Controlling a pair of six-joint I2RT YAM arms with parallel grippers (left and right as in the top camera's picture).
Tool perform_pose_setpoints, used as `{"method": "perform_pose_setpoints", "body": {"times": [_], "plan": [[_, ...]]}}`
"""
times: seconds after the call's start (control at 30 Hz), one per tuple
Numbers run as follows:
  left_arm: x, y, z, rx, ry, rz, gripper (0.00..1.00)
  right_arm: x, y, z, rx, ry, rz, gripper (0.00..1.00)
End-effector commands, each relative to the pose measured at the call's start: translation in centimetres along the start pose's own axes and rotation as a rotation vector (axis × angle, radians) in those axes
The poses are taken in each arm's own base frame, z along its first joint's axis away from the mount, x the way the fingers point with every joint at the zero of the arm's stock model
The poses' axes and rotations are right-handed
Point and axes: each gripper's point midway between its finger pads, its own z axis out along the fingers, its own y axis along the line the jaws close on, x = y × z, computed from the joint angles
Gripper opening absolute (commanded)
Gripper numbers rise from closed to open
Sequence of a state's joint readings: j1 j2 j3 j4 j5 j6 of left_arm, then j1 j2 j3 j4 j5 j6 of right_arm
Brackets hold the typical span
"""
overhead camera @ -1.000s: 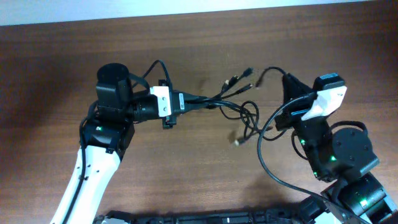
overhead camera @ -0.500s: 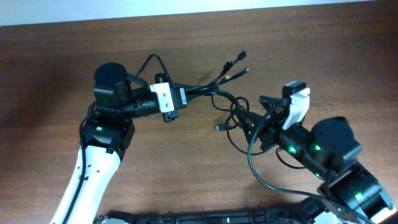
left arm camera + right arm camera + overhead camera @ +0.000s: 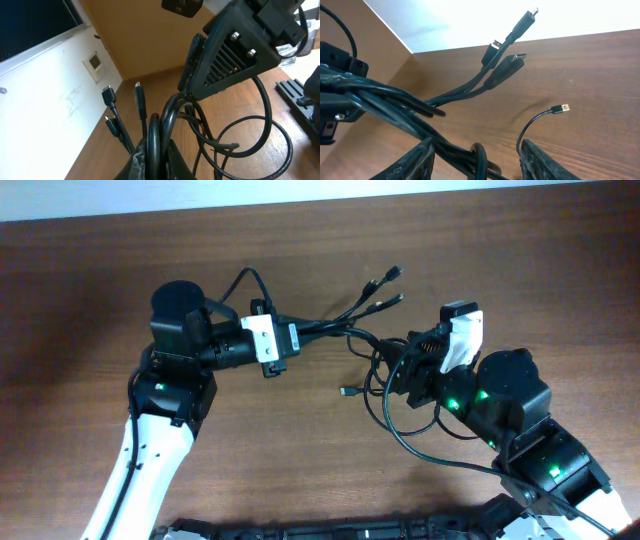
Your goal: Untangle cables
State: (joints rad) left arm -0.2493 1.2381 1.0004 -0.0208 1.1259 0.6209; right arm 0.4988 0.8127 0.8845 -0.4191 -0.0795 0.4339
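1. Lower right, the right pincer is spread wide, released, with the cables looping between its fingers;
2. they tangle mid-frame over the table;
3. left of centre, the left pincer is clenched on their bundle; the plugs fan toward the upper centre.

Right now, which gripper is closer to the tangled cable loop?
Right. The right gripper is open around the cable loop, a finger on each side. The left gripper is shut on the cables farther along, apart from the loop.
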Motion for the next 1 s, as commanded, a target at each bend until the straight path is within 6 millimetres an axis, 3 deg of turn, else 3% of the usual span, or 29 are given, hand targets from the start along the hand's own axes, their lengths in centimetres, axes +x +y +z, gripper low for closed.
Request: {"method": "perform_pose_setpoints", "body": {"times": [0.0, 0.07, 0.17, 0.23, 0.4, 0.6, 0.67, 0.73, 0.8, 0.97], "plan": [[-1.3, -0.4, -0.2, 0.032, -0.042, 0.031, 0.00, -0.1, -0.2, -0.4, 0.017, -0.002, -0.013, 0.37], [-1.4, -0.6, -0.2, 0.041, -0.048, 0.030, 0.00, -0.6, -1.1, -0.4, 0.070, -0.026, -0.017, 0.04], [-1.4, -0.6, -0.2, 0.041, -0.048, 0.030, 0.00, -1.0, -1.2, -0.4, 0.076, -0.044, -0.017, 0.04], [-1.3, -0.7, -0.2, 0.043, -0.043, 0.019, 0.00, -2.4, -0.5, -0.6, 0.047, -0.104, -0.020, 0.04], [-0.1, -1.6, -0.2, 0.070, -0.010, -0.079, 0.00, -8.6, 2.6, -2.1, -0.075, -0.363, -0.031, 0.04], [1.5, -3.6, -0.5, 0.125, 0.040, -0.247, 0.00, -12.9, 4.0, -4.4, -0.126, -0.567, -0.028, 0.04], [2.5, -3.9, -0.5, 0.115, 0.083, -0.294, 0.00, -13.6, 2.8, -4.7, -0.057, -0.607, -0.005, 0.04], [4.8, -3.4, -0.8, 0.044, 0.196, -0.345, 0.00, -14.2, 0.8, -5.2, 0.053, -0.654, 0.030, 0.04], [5.9, -3.0, -1.0, 0.003, 0.251, -0.355, 0.00, -14.5, -1.9, -5.9, 0.233, -0.690, -0.004, 0.04], [7.1, -1.8, -1.9, -0.067, 0.304, -0.355, 0.00, -11.2, -8.5, -6.8, 0.641, -0.578, -0.030, 0.04]]}}
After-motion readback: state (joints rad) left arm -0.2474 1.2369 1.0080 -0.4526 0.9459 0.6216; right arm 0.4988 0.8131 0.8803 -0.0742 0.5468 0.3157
